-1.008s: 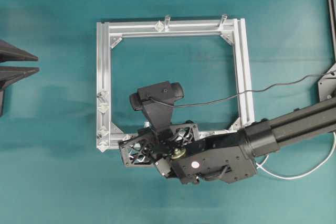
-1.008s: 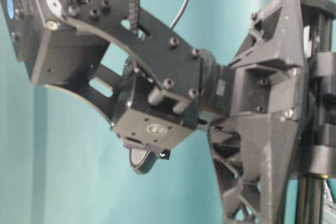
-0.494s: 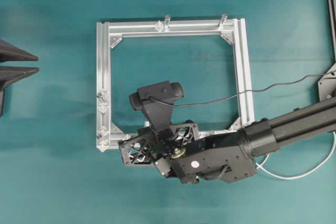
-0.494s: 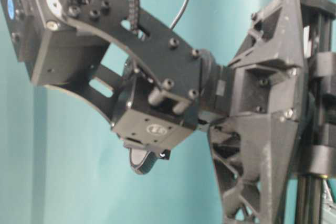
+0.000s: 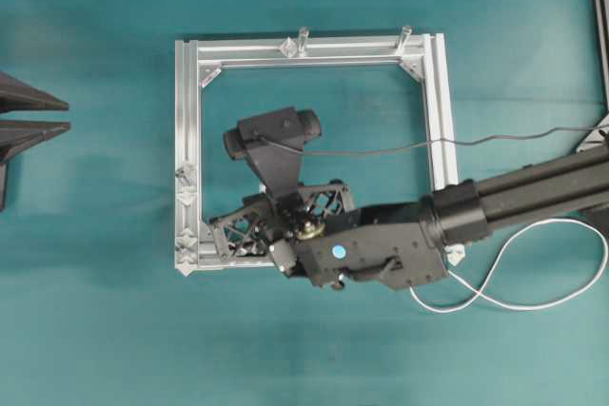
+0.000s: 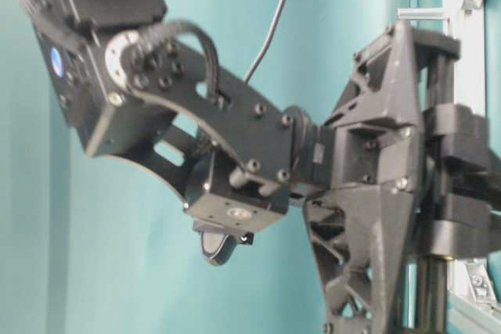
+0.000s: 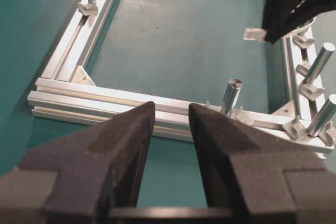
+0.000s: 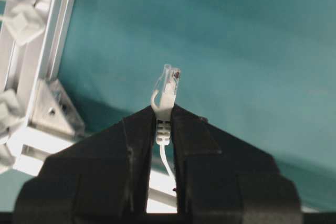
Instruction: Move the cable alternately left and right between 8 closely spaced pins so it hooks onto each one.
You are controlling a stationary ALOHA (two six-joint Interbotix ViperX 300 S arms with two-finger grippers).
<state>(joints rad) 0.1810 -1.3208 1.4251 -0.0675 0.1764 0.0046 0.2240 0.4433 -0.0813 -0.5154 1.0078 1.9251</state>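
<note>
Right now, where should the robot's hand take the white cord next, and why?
Probably slide the right tool, shut on the cable just behind its clear plug, toward the pins on the frame's lower rail. The plug pokes out free, and the lower rail sits just below it in the overhead view.

**Counts.** One bench (image 5: 95,330) carries one square silver frame (image 5: 438,121).

- **Pins (image 5: 287,47):** six show clear of the arm. One is on the frame's top rail, four are along its left rail, and one is at its lower right corner. Any beneath the arm cannot be counted.
- **Upright grey posts (image 5: 304,37):** two on the frame's top rail in the overhead view. The left wrist view shows four posts in all.
- **White cable (image 5: 533,303):** one, with one clear plug (image 8: 169,82).
- **Tools:** two, the left tool (image 7: 170,116) and the right tool (image 8: 164,124).
- **Arm:** one crosses the frame's lower rail.
</note>
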